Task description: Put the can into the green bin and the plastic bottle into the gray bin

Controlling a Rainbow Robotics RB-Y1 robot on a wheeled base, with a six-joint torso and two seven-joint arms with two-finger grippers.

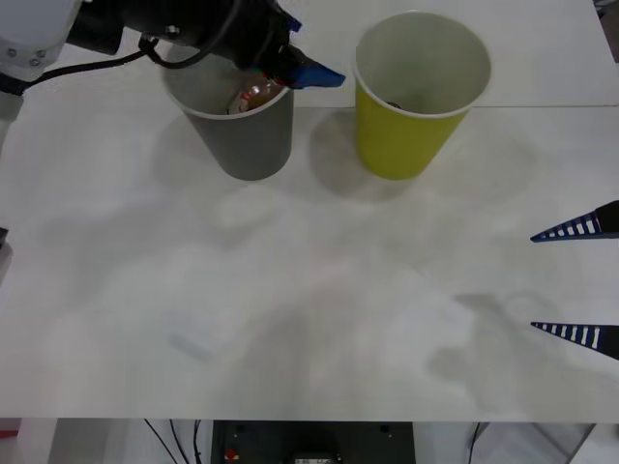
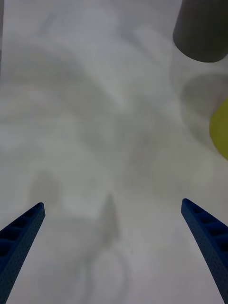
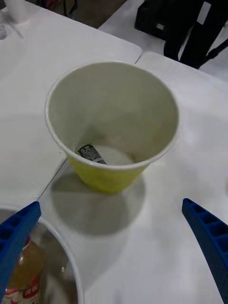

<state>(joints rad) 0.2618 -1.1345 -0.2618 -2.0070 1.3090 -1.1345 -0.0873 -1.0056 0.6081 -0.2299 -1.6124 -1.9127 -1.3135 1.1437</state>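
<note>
Jaws of the left gripper (image 1: 300,60) hang spread over the gray bin's (image 1: 247,135) rim, gripping nothing; the plastic bottle (image 3: 23,273) lies inside. The can (image 3: 91,154) sits in the green bin (image 1: 411,130). Right gripper (image 1: 575,280) waits spread at the counter (image 1: 290,309) edge. Risk: pulling away low, a finger could snag the rim and topple the bin, spilling the bottle.

We find no legible text. The plastic bottle (image 3: 23,266) in the gray bin (image 3: 71,266) carries a red-and-white label, characters too blurred. The can (image 3: 91,154) in the green bin (image 3: 107,175) shows unreadable dark print.
</note>
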